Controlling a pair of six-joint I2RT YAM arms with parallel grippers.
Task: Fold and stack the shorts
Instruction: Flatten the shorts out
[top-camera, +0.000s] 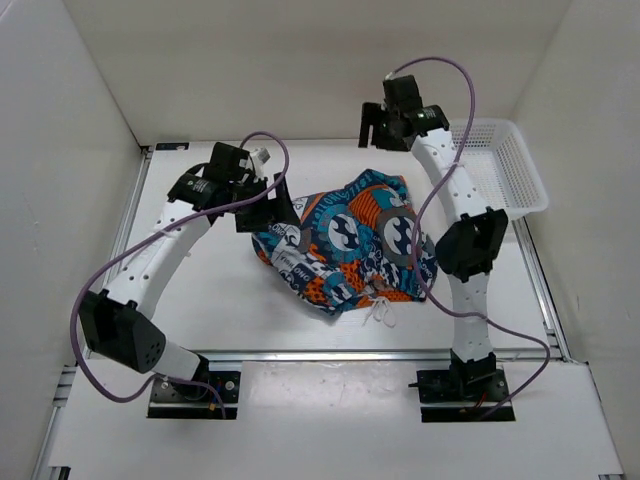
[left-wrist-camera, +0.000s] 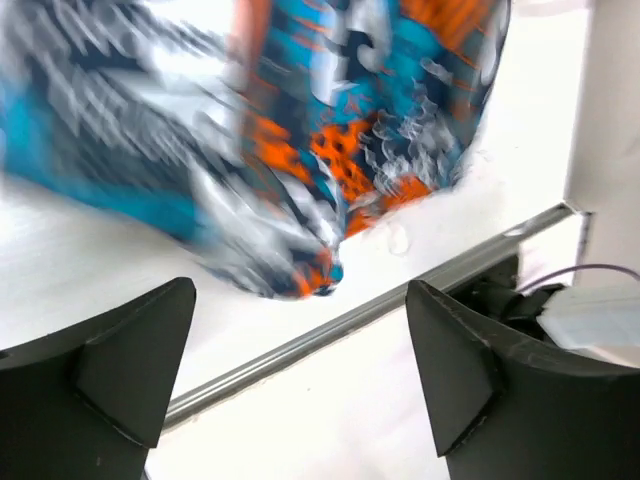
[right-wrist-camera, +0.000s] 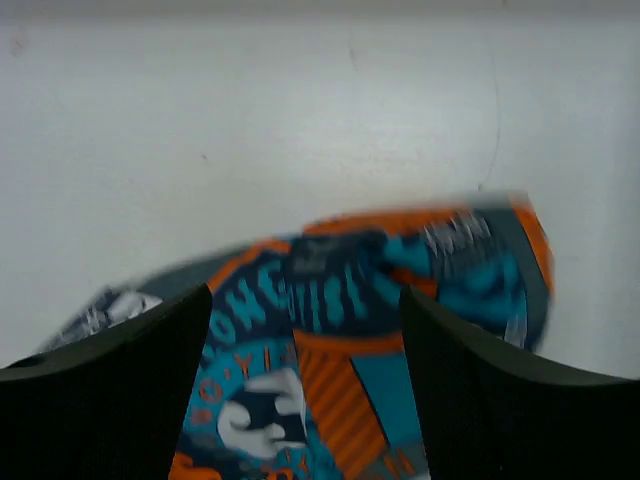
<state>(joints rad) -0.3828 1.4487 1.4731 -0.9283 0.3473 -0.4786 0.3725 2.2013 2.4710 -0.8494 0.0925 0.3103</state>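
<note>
The shorts (top-camera: 348, 245) lie crumpled in a heap on the white table, printed in teal, orange, navy and white with round emblems. My left gripper (top-camera: 262, 208) hovers at the heap's left edge, open and empty; in the left wrist view the shorts (left-wrist-camera: 330, 120) are blurred, beyond the open fingers (left-wrist-camera: 455, 365). My right gripper (top-camera: 378, 125) is raised above the heap's far edge, open and empty; in the right wrist view the shorts (right-wrist-camera: 340, 330) show between the spread fingers (right-wrist-camera: 480, 390).
A white plastic mesh basket (top-camera: 497, 165) stands at the back right, behind the right arm. A metal rail (top-camera: 380, 355) runs along the table's near edge. White walls close in the left, back and right sides.
</note>
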